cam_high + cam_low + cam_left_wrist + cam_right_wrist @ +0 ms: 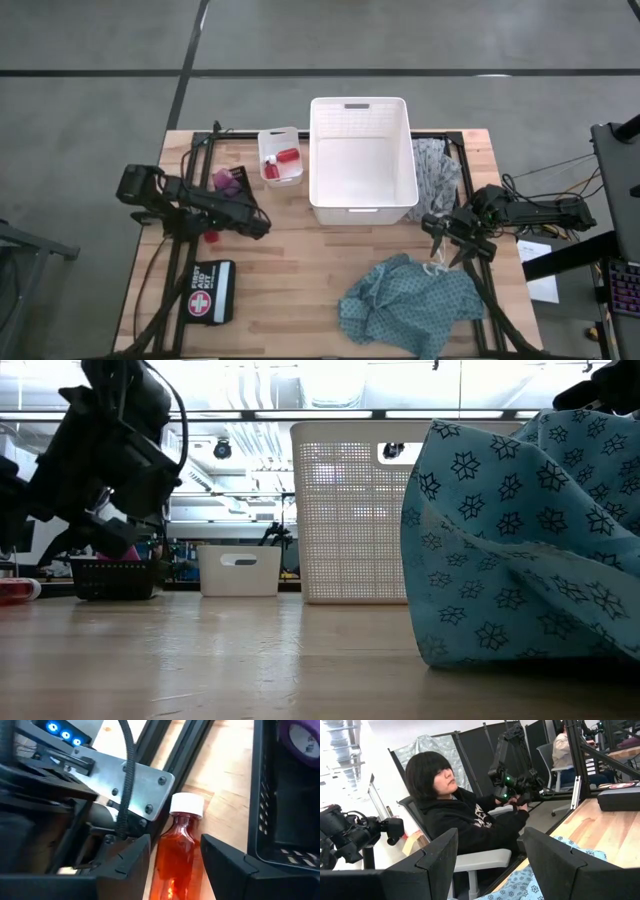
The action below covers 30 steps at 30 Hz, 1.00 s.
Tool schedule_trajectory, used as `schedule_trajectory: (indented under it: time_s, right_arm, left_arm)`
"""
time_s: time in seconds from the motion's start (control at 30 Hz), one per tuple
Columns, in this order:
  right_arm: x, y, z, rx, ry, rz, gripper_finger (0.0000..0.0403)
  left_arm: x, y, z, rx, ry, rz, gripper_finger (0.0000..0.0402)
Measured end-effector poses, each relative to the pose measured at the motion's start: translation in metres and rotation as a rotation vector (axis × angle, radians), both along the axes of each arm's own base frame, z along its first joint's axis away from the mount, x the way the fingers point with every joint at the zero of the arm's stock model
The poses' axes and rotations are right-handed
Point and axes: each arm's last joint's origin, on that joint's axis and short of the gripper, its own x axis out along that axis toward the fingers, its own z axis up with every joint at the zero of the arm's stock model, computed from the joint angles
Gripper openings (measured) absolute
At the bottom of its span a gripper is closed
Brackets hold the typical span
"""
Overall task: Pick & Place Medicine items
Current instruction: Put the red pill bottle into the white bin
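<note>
High view: small bin (281, 160) holds red bottle (287, 157); left tool (262, 229) is above another.

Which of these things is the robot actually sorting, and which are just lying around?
Part of the job:
red bottle below the left gripper fingers
red bottle in small white bin
purple piece
large white basket

Just lying about:
teal cloth
grey cloth
first aid pouch

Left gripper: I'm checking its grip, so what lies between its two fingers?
In the left wrist view, a red bottle with a white cap lies below the left gripper's fingers, not gripped.
</note>
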Motion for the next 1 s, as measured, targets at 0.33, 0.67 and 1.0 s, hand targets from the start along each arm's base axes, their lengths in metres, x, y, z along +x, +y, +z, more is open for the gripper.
schedule_trajectory:
  time_s: [0.33, 0.67, 1.0]
  right_arm:
    - [0.000, 0.000, 0.000, 0.000, 0.001, 0.000, 0.0224]
    - [0.000, 0.000, 0.000, 0.000, 0.002, 0.000, 0.0224]
    - [0.000, 0.000, 0.000, 0.000, 0.002, 0.000, 0.0224]
  left_arm:
    - [-0.002, 0.000, -0.005, -0.009, -0.005, -0.020, 0.0180]
    - [0.011, 0.001, 0.003, 0.001, -0.046, -0.151, 0.0180]
    - [0.017, 0.000, -0.002, -0.037, -0.116, -0.124, 0.0180]
